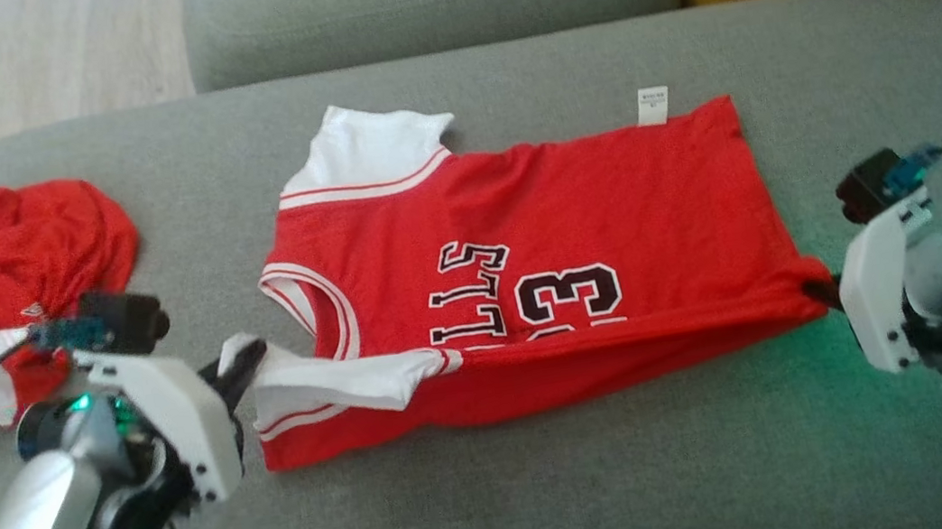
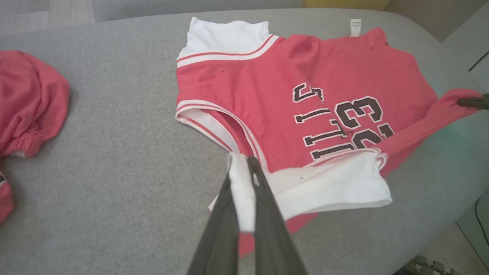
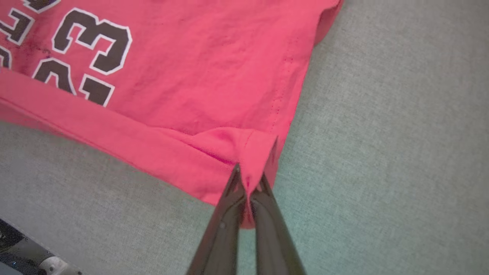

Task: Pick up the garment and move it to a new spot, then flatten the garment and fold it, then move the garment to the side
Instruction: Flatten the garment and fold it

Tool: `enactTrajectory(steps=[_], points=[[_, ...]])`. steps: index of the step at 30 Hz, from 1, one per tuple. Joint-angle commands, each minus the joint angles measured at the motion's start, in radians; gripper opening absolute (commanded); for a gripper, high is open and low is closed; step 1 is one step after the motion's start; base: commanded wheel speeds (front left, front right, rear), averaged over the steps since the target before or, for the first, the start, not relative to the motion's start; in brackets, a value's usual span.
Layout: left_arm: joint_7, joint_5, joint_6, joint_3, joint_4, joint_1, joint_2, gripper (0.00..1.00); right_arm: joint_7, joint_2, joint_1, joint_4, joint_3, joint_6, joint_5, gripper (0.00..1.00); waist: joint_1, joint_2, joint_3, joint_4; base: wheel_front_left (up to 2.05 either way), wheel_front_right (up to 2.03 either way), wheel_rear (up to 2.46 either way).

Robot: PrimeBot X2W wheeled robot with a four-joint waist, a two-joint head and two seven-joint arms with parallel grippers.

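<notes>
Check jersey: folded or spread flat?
Partly folded: jersey lies mostly flat on the couch, its near edge lifted, corners pinched by left gripper and right gripper.

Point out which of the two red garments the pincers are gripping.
The numbered jersey in the middle: the left pincer pinches its white shoulder, the right pincer its hem corner. The crumpled red garment lies apart at the left.

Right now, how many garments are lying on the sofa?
2. The red jersey is spread across the middle of the sofa; a crumpled red garment lies at its left end. Anything beneath them would be hidden.
</notes>
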Motion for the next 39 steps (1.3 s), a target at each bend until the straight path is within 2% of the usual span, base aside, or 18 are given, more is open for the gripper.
enactTrajectory(steps=[1,8,9,10,11,12,18,22,23,28,30,33,35,39], points=[[-0.012,0.011,-0.007,0.046,0.002,-0.092,0.018,0.0,-0.015,-0.007,-0.041,-0.001,-0.009,0.003,-0.012,0.0,0.0,0.0,0.024,-0.012,0.0,0.0,0.0],[-0.035,0.044,-0.037,0.004,0.162,-0.201,-0.036,0.0,-0.044,0.053,-0.106,0.06,-0.002,0.003,-0.04,0.0,0.0,0.0,0.087,-0.035,0.0,0.0,0.0],[-0.041,0.048,-0.039,0.001,0.183,-0.213,-0.044,0.0,-0.065,0.06,-0.117,0.072,-0.006,0.003,-0.049,0.83,0.0,0.0,0.094,-0.037,0.0,0.0,0.0],[-0.048,0.051,-0.039,0.0,0.206,-0.225,-0.051,0.0,-0.084,0.069,-0.124,0.09,-0.015,0.003,-0.053,1.0,0.0,0.0,0.099,-0.038,0.0,0.0,0.0],[-0.058,0.054,-0.035,0.002,0.228,-0.237,-0.059,0.69,-0.102,0.08,-0.129,0.107,-0.022,0.003,-0.057,1.0,0.0,0.0,0.104,-0.04,0.0,0.0,0.0],[-0.072,0.059,-0.03,0.005,0.25,-0.249,-0.066,1.0,-0.118,0.09,-0.134,0.122,-0.029,0.003,-0.059,1.0,0.0,0.0,0.108,-0.041,0.0,0.0,0.0],[-0.214,0.063,0.024,0.059,0.354,-0.296,-0.117,1.0,-0.266,0.137,-0.142,0.211,-0.09,0.003,-0.077,1.0,0.0,0.0,0.113,-0.04,0.0,0.0,0.0],[-0.369,0.031,0.07,0.134,0.379,-0.282,-0.162,1.0,-0.431,0.17,-0.127,0.253,-0.156,0.003,-0.084,1.0,0.0,0.0,0.092,-0.031,0.0,0.0,0.0],[-0.445,0.008,0.087,0.173,0.376,-0.256,-0.185,1.0,-0.517,0.19,-0.109,0.264,-0.193,0.003,-0.082,1.0,0.0,0.0,0.074,-0.026,0.0,0.0,0.0],[-0.596,-0.022,0.116,0.238,0.33,-0.15,-0.236,1.0,-0.699,0.23,-0.037,0.271,-0.276,0.003,-0.089,1.0,0.0,0.0,0.014,-0.008,0.0,0.0,0.0],[-0.619,-0.023,0.131,0.263,0.296,-0.094,-0.259,1.0,-0.731,0.243,-0.003,0.264,-0.315,0.003,-0.109,1.0,0.0,0.0,-0.013,-0.001,0.0,0.0,0.0],[-0.631,-0.028,0.129,0.311,0.229,0.004,-0.301,1.0,-0.743,0.268,0.059,0.221,-0.411,0.003,-0.147,1.0,0.0,0.0,-0.046,0.003,0.0,0.0,0.0],[-0.632,-0.006,0.117,0.354,0.169,0.071,-0.331,1.0,-0.744,0.288,0.121,0.143,-0.51,0.003,-0.184,1.0,0.0,0.0,-0.057,0.006,0.0,0.0,0.0],[-0.633,0.075,0.121,0.415,0.116,0.199,-0.388,1.0,-0.745,0.334,0.277,-0.008,-0.692,0.003,-0.317,1.0,0.0,0.0,-0.073,0.004,0.0,0.0,0.0]])
